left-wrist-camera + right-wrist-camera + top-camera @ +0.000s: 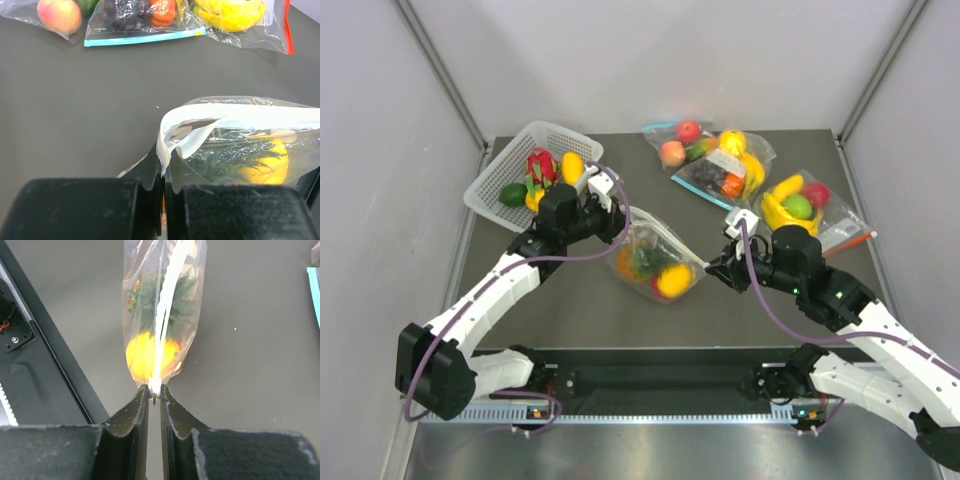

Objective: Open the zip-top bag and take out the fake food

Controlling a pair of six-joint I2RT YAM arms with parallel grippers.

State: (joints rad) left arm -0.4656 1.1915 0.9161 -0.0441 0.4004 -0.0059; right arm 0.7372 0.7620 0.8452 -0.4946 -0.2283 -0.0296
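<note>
The clear zip-top bag (657, 258) hangs stretched between my two grippers at the table's middle. Inside it are the fake food pieces: a pineapple with green crown (162, 295) and a yellow-orange fruit (673, 280). My left gripper (617, 222) is shut on the bag's white zip edge (172, 142) at its far left corner; the zip lips gape a little there. My right gripper (716, 268) is shut on the zip strip's other end (155, 385). The yellow fruit (265, 167) shows through the plastic in the left wrist view.
A white basket (498, 178) with a pink dragon fruit and other toys stands at the back left. Three other filled bags lie at the back and right, among them one with a blue zip strip (705, 190) and one with a red-orange strip (855, 240). The black front rail (660, 375) runs below.
</note>
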